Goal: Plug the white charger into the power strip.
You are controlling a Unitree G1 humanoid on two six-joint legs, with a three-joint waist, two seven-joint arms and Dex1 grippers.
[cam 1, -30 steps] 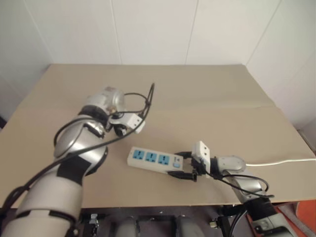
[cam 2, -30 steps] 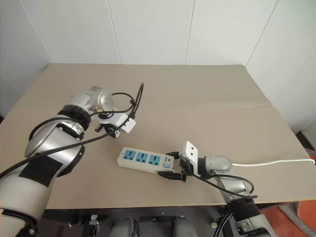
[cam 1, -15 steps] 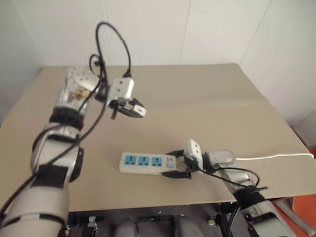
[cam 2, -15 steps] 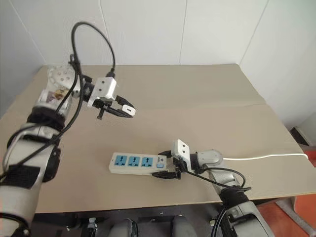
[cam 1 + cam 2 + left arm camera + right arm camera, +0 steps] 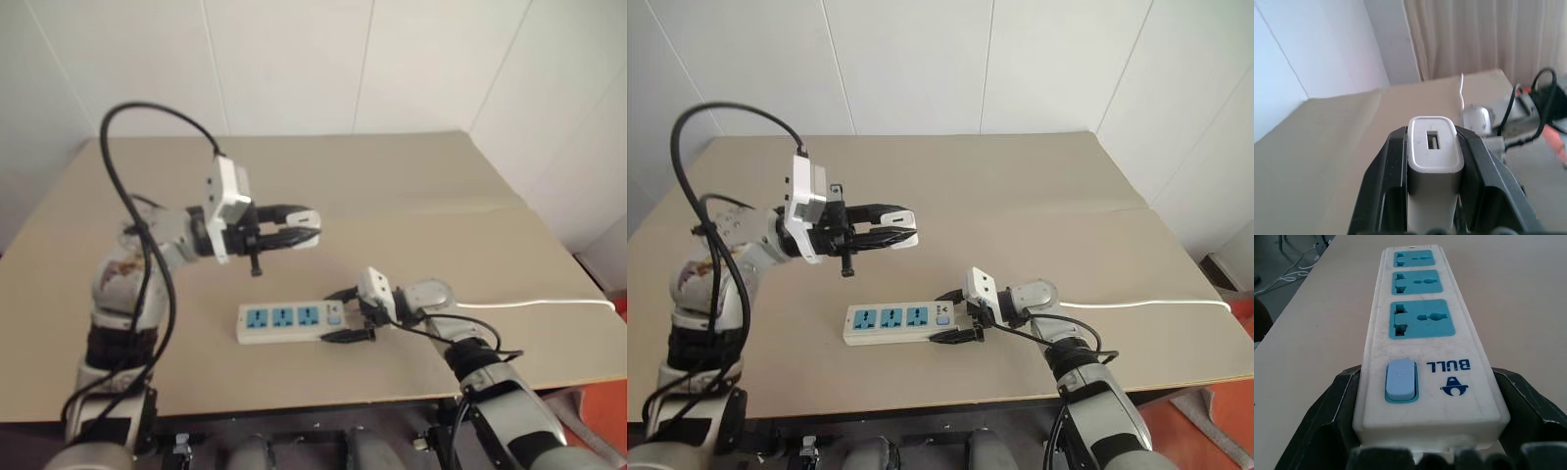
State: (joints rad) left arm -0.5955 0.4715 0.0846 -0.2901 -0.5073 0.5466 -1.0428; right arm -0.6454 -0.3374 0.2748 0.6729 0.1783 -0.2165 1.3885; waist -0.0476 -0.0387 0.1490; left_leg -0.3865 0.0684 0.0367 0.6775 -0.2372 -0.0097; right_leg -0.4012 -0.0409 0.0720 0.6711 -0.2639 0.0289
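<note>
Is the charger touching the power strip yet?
Apart. The left eye view shows the charger held in the left end effector up in the air, with bare table between it and the power strip below.

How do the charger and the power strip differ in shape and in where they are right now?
The charger is a small boxy block; the power strip is a long bar with three blue sockets. The charger is held in the air, clamped in the left claw; the strip lies on the table, its switch end between the right claw's fingers. Both are white.
</note>
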